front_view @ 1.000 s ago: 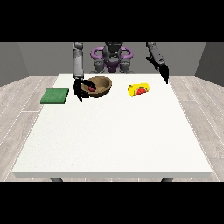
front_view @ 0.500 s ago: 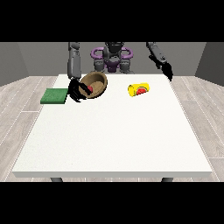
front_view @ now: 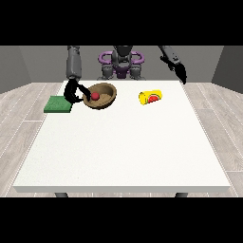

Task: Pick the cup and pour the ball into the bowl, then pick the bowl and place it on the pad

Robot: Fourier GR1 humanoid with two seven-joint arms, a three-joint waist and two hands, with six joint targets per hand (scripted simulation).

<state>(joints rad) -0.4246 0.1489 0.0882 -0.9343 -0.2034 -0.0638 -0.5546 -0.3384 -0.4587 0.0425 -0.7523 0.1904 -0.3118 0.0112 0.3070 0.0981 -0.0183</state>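
A: What do you make of the bowl (front_view: 100,95)?

B: It looks like turned wood, brown, round and shallow, with a thick rim. I'd judge it stiff and fairly light, not fragile. It is tilted, its open side tipped towards the camera, and the small red ball (front_view: 95,96) sits inside, so the pouring step seems done.

A: Where would you take hold of it?

B: At the rim. The walls are smooth and curved, likely slippery, so a pinch over the lip is the sensible grasp. The hand at the view's left (front_view: 75,93) is already there: its fingers curl round the bowl's left edge, thumb on one side and fingers on the other, as far as I can make out.

A: Does the ball matter?

B: It looks hard, smooth and free to roll, so with the bowl tilted it could slip out over the low side.

A: And the pad (front_view: 58,104)?

B: A flat green square, dull in finish, perhaps soft, lying just to the left of the bowl on the white bench (front_view: 123,152).

A: The cup (front_view: 150,97)?

B: Yellow, a plain cylinder on its side, well to the right of the bowl, showing red on its outer wall.

A: The other hand?

B: The hand at the view's right (front_view: 181,73) hangs further right of the bowl, above the bench's far corner, holding nothing; I cannot tell how its fingers lie.
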